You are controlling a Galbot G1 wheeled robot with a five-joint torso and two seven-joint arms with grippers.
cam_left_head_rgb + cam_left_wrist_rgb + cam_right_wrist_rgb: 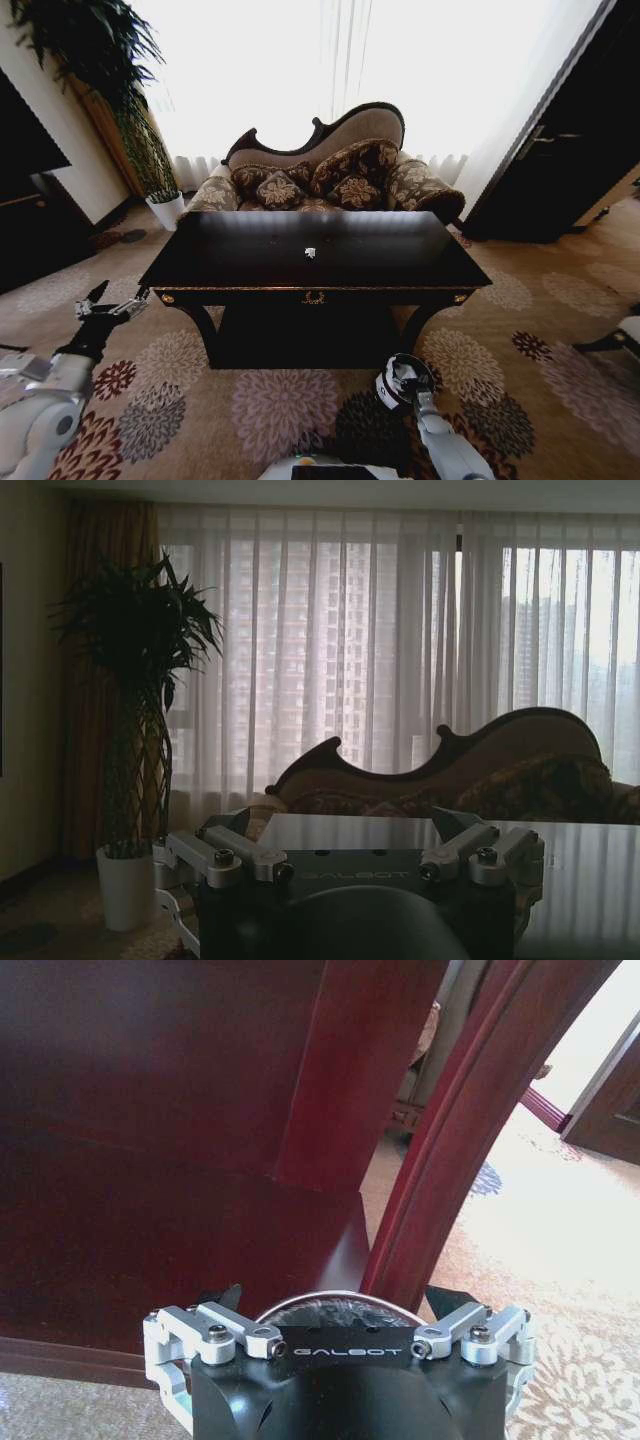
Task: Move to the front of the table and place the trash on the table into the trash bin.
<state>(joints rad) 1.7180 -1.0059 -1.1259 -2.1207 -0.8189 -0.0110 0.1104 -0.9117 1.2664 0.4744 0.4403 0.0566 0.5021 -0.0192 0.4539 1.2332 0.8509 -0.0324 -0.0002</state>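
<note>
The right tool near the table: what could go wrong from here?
1. The right tool hangs low before the table, near its curved front leg; raising it straight up might strike the front edge.
2. The white paper lump is small on the glossy top; a grasp may push it away.

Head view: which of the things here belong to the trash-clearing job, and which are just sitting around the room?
Job:
table
white trash scrap on the table top
trash bin, held in the right gripper
left gripper, open, low beside the table's left corner

Lying about:
sofa with cushions
potted plant
patterned carpet
</note>
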